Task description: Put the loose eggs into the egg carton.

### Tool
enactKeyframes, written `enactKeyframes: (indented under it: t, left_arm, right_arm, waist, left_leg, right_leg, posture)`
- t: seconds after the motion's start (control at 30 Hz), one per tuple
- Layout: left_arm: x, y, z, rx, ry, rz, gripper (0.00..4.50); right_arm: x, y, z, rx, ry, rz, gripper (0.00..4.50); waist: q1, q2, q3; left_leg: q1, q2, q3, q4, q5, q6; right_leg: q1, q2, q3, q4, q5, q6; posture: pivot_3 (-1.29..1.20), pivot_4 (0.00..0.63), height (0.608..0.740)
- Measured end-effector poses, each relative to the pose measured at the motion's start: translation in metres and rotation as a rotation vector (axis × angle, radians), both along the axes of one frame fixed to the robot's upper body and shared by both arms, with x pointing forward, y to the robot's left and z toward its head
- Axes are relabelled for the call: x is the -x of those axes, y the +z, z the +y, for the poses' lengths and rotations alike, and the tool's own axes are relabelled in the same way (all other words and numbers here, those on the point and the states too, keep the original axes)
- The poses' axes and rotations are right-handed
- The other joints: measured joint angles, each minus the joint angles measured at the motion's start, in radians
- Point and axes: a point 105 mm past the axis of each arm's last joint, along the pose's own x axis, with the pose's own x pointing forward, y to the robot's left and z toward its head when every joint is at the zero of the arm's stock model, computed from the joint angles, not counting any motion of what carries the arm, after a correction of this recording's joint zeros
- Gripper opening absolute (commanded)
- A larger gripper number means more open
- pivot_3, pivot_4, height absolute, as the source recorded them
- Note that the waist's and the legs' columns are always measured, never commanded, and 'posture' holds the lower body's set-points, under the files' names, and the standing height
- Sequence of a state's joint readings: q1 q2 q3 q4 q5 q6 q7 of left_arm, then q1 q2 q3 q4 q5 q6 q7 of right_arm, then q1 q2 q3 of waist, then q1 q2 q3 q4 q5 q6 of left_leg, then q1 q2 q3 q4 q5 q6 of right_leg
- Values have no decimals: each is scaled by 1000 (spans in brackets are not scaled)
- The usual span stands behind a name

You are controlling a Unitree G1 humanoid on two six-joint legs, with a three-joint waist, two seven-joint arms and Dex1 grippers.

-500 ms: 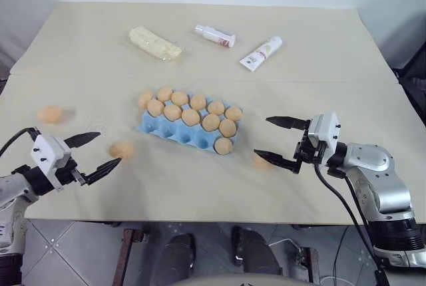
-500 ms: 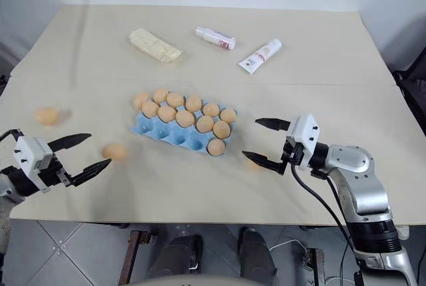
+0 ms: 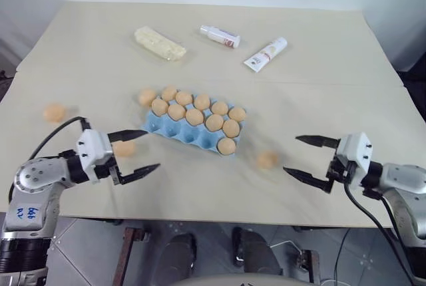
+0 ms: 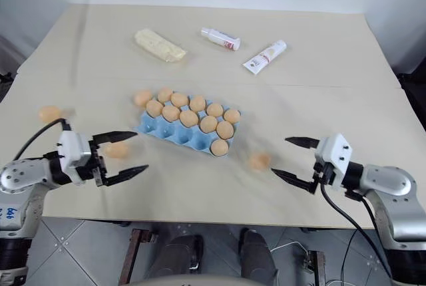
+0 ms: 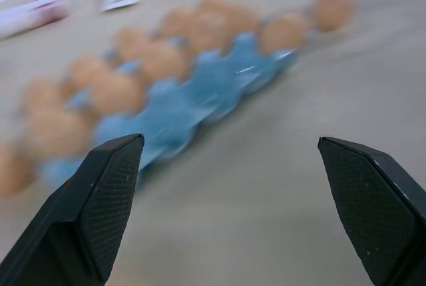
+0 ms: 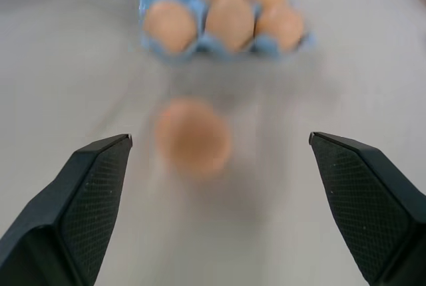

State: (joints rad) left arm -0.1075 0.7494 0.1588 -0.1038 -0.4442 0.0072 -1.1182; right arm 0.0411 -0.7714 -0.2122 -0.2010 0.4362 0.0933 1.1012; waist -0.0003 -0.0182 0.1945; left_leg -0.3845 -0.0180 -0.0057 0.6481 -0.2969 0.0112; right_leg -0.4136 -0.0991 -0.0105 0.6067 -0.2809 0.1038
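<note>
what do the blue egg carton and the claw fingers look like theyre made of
The egg carton: light blue, matte, with soft rounded moulded cups; it looks like moulded pulp or foam, and the pictures leave open which. The left claw fingers: black, hard-looking, probably plastic, with a fine cross-hatched grip texture on the inner faces; the right claw fingers look the same.

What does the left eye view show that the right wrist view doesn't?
Left eye view alone: the left gripper, open, two loose eggs near it, the wrapped bar and two white tubes.
Right wrist view alone: the textured inner pads of the open right gripper, close up.
Both: the egg carton and the loose egg in front of the right gripper.
</note>
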Motion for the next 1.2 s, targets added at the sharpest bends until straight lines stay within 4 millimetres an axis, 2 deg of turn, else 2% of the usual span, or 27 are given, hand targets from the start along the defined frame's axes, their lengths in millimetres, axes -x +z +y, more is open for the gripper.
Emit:
enactKeyframes:
  t: [0.17,0.3,0.53,0.63,0.8,0.87,1.0,1.1,1.2]
  left_arm:
    - [9,-11,-13,-37,-117,32,4463]
    - [7,-12,-10,-38,-108,32,4463]
    - [8,-17,-2,-38,-63,47,4463]
    - [9,-18,3,-36,-30,51,4500]
    - [12,-17,7,-33,4,42,4500]
    - [12,-16,10,-30,26,34,4500]
    - [11,-15,22,-20,102,30,4500]
    - [8,-10,32,-6,175,2,4500]
    - [7,-9,42,11,242,-7,4500]
  right_arm:
    - [-4,-5,8,29,46,-4,4500]
    - [-20,-10,21,26,80,-5,4500]
    - [-43,-31,40,25,142,49,4500]
    - [-49,-36,48,15,159,48,3870]
    - [-55,-35,56,-14,172,27,2183]
    - [-54,-34,57,-14,178,19,1802]
    - [-49,-22,66,-34,219,9,1724]
    - [-43,4,86,-119,270,8,1724]
    - [-41,36,117,-204,330,-32,1724]
  waist:
    - [-15,0,0]
    - [-14,0,0]
    - [-13,0,0]
    - [-13,1,0]
    - [-13,1,0]
    - [-13,1,0]
    - [-13,1,0]
    - [-21,1,0]
    - [-32,1,0]
  left_leg:
    - [9,1,5,0,0,0]
    - [11,2,5,0,1,0]
    - [10,2,5,-1,0,-1]
    - [9,2,6,-1,0,-1]
    - [9,2,6,-1,0,-1]
    - [9,2,6,-1,0,-1]
    - [9,3,6,-1,0,-1]
    - [9,3,6,-1,0,-1]
    - [10,4,6,-1,0,-2]
  right_leg:
    - [5,2,4,3,0,0]
    - [6,2,5,4,0,-1]
    - [4,2,5,3,0,-1]
    - [4,2,6,3,0,-1]
    - [4,2,6,4,0,-1]
    - [4,2,5,4,0,-2]
    - [3,2,6,4,0,-2]
    - [3,2,6,4,0,-2]
    - [3,2,6,5,0,-2]
  posture:
    - [0,150,740]
    - [0,150,740]
    - [0,150,740]
    - [0,150,740]
    - [0,150,740]
    - [0,150,740]
    - [0,150,740]
    - [0,150,740]
    - [0,150,740]
